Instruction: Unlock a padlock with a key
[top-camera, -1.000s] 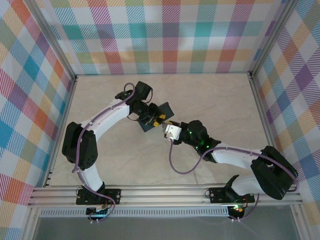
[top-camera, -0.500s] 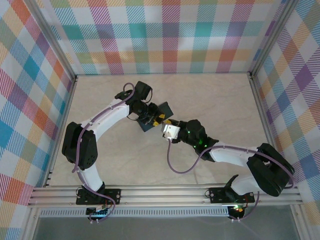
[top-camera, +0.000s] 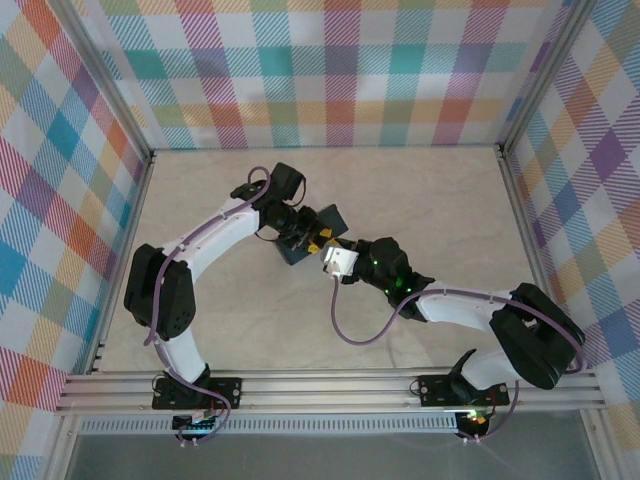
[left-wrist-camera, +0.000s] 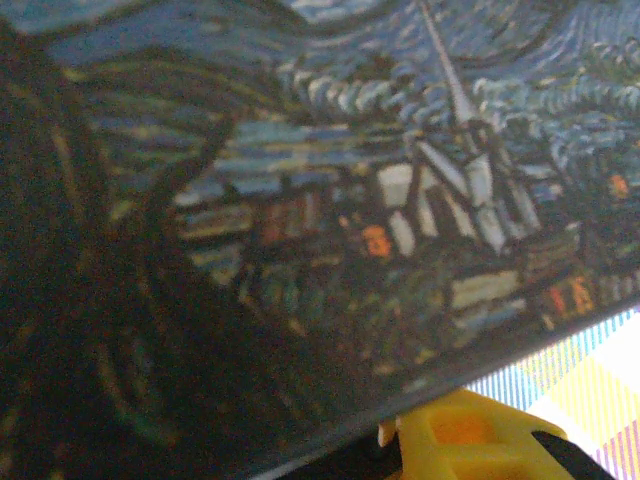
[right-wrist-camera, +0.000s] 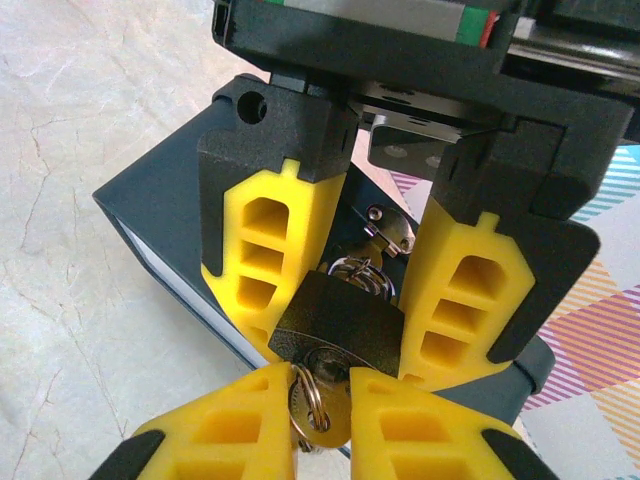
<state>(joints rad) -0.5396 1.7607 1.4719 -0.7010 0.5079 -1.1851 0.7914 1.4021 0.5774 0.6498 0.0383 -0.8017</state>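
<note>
In the right wrist view the dark padlock (right-wrist-camera: 340, 315) hangs by its thin silvery shackle (right-wrist-camera: 360, 270) from the hasp of a dark tin (right-wrist-camera: 165, 215). My left gripper (right-wrist-camera: 342, 350) reaches down from above with a yellow finger (right-wrist-camera: 265, 250) against each side of the padlock's body, shut on it. The small silvery key (right-wrist-camera: 325, 415), with its ring, sits in the keyhole on the padlock's underside. My right gripper (right-wrist-camera: 320, 385) is closing on the key's head. From above, both grippers (top-camera: 305, 238) (top-camera: 324, 248) meet at the tin (top-camera: 328, 218) mid-table.
The tin's painted lid (left-wrist-camera: 380, 200) lies close before the left wrist camera, a yellow finger (left-wrist-camera: 470, 440) below its edge. Bare marble tabletop (top-camera: 430, 200) surrounds the tin. Checked walls (top-camera: 330, 70) close in the back and both sides.
My right arm has edged left toward the tin and its fingers have closed in on the key. The left arm, padlock and tin have stayed put.
</note>
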